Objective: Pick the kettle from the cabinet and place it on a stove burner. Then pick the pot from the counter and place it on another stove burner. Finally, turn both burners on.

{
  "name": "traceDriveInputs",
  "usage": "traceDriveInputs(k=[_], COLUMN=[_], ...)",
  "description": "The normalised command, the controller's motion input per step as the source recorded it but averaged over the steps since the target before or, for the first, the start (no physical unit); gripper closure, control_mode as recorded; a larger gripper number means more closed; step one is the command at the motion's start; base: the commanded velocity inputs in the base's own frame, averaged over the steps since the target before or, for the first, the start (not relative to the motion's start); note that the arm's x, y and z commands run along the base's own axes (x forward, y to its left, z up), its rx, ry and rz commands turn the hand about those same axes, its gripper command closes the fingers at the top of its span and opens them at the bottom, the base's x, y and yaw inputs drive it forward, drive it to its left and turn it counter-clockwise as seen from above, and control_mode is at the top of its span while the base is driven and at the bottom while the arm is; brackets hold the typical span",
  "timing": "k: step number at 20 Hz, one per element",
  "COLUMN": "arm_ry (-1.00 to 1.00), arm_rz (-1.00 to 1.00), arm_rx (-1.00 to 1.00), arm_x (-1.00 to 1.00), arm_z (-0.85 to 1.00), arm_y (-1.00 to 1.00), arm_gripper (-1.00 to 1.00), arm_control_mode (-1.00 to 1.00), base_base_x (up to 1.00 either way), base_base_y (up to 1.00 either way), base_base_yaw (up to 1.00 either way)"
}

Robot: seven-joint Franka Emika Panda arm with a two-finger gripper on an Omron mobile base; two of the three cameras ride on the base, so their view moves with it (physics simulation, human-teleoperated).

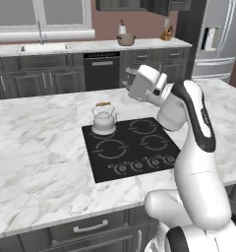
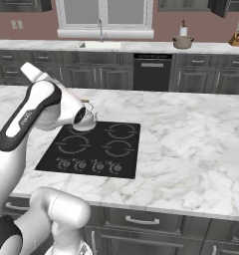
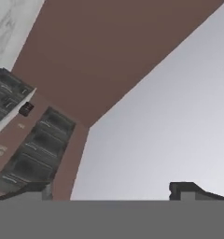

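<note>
The small silver kettle (image 1: 103, 118) with its wooden-topped handle stands on the back-left burner of the black cooktop (image 1: 134, 157). In the right base view the arm's wrist half hides the kettle (image 2: 88, 117). The beige pot (image 1: 126, 39) sits on the far counter (image 1: 85, 47) by the back wall, and the right base view has the pot (image 2: 182, 42) at its upper right. My gripper (image 1: 129, 78) hangs raised above and to the right of the kettle, apart from it. In the hand view the gripper (image 3: 111, 191) is open, its fingertips (image 3: 184, 187) wide with nothing between.
Three ring burners, such as the front-left one (image 1: 111, 147), are bare, with knobs (image 1: 139, 165) along the cooktop's front. A dark wall cabinet (image 1: 159, 6) hangs above the pot. A knife block (image 1: 166, 33), the sink (image 2: 100, 45) and a fridge (image 1: 216, 39) line the back.
</note>
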Motion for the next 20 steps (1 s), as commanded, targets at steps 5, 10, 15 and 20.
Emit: traceDriveInputs(k=[5, 10, 15, 20], arm_ry=[-0.33, -0.12, 0.00, 0.00], arm_rz=[-0.01, 0.00, 0.00, -0.03], arm_rx=[-0.38, -0.43, -0.39, -0.29], arm_x=[-0.56, -0.57, -0.57, -0.62], arm_z=[0.39, 0.10, 0.00, -0.05], arm_y=[0.00, 0.00, 0.00, -0.04], arm_gripper=[-1.00, -1.00, -1.00, -1.00], arm_control_mode=[-1.00, -1.00, -1.00, -1.00], base_base_x=[0.00, 0.00, 0.00, 0.00], base_base_y=[0.00, 0.00, 0.00, 0.00], base_base_yaw=[0.00, 0.00, 0.00, 0.00])
